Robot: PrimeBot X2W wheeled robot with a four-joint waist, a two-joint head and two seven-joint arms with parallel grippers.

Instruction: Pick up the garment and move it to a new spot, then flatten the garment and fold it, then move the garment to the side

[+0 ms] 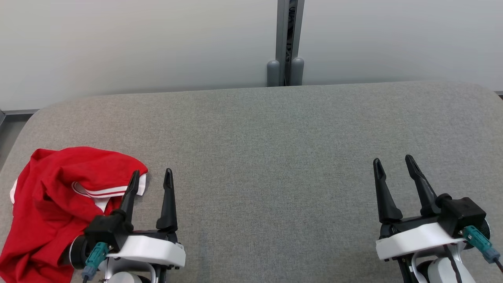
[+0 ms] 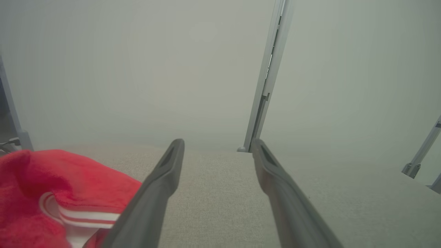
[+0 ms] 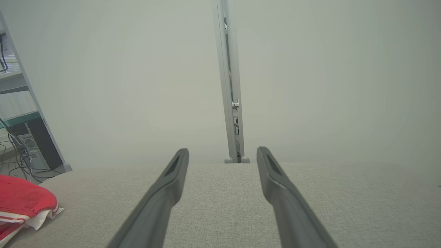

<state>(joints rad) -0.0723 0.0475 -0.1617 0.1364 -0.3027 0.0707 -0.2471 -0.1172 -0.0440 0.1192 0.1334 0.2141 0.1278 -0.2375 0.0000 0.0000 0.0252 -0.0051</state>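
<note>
Forward: left claw point(image 1: 152, 171), right claw point(image 1: 393, 158), agape.

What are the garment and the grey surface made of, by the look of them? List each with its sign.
The garment looks like a soft red knit, likely cotton or polyester jersey, with a matte finish. It slumps in loose folds and has white striped trim.
The grey surface looks like a woven fabric cover, matte, with a fine heathered weave. Its rounded corners hint at padding beneath, though that is uncertain.

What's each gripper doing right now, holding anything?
Left gripper: open, holding nothing, beside the red garment.
Right gripper: open, holding nothing.
</note>
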